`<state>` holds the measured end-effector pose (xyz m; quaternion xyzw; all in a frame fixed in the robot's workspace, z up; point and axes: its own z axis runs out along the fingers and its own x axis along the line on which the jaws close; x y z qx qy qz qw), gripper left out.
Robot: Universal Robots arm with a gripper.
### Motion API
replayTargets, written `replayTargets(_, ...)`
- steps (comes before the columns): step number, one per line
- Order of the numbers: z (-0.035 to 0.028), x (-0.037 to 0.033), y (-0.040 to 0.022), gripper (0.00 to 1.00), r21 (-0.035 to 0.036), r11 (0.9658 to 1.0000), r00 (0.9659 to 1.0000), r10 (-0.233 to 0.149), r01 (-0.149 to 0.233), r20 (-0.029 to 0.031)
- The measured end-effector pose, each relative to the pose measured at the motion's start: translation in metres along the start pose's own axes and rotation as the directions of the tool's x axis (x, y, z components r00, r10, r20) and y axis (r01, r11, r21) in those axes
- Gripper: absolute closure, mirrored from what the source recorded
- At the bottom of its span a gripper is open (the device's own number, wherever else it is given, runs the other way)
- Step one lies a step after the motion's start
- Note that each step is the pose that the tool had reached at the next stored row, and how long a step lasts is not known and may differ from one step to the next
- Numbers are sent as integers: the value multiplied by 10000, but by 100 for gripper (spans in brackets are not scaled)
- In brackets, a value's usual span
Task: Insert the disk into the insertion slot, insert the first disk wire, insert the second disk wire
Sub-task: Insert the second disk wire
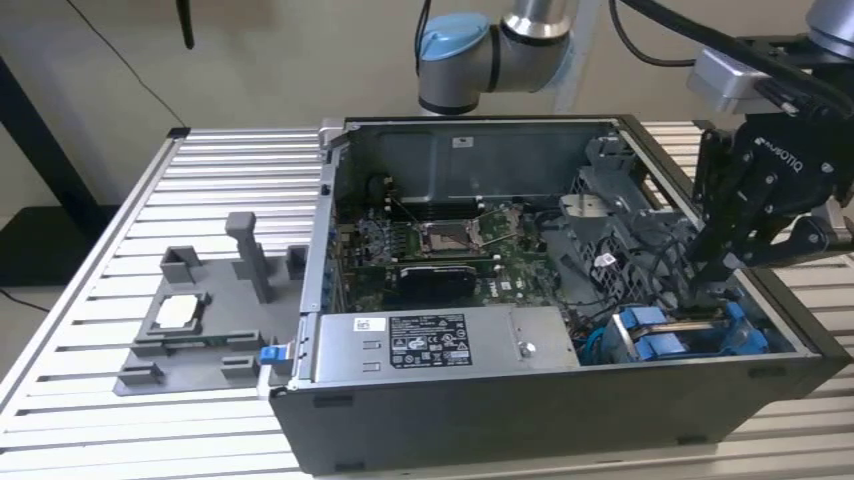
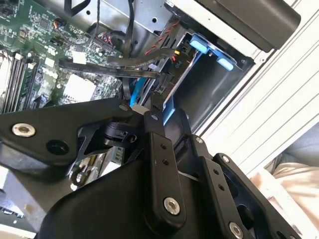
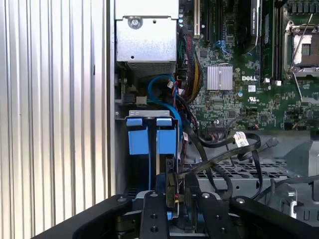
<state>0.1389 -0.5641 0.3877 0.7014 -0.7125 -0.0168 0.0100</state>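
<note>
The disk (image 1: 674,338) sits in its blue carrier inside the insertion slot (image 1: 754,335), a grey metal cage at the case's corner on the exterior view's right. In the first wrist view, two blue carrier tabs (image 3: 167,137) show at the slot's mouth (image 3: 121,117). My gripper (image 1: 714,295) reaches down into the case right at the disk's end. It is shut on the black connector of a disk wire (image 3: 173,183), which is pressed against the disk's edge. In the second wrist view, the wire (image 2: 134,62) runs from the gripper (image 2: 162,97) back toward the motherboard.
A grey labelled power-supply box (image 1: 441,340) lies beside the slot, with the motherboard (image 1: 441,240) behind it. Loose black cables (image 3: 224,154) loop over the perforated metal near my fingers. A grey plastic fixture tray (image 1: 200,320) rests on the slatted table at the exterior view's left.
</note>
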Motion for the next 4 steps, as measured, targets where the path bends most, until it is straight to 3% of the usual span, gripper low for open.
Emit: replayTargets(4, -11, 0, 1, 70, 0, 10000, 10000, 0, 0, -3)
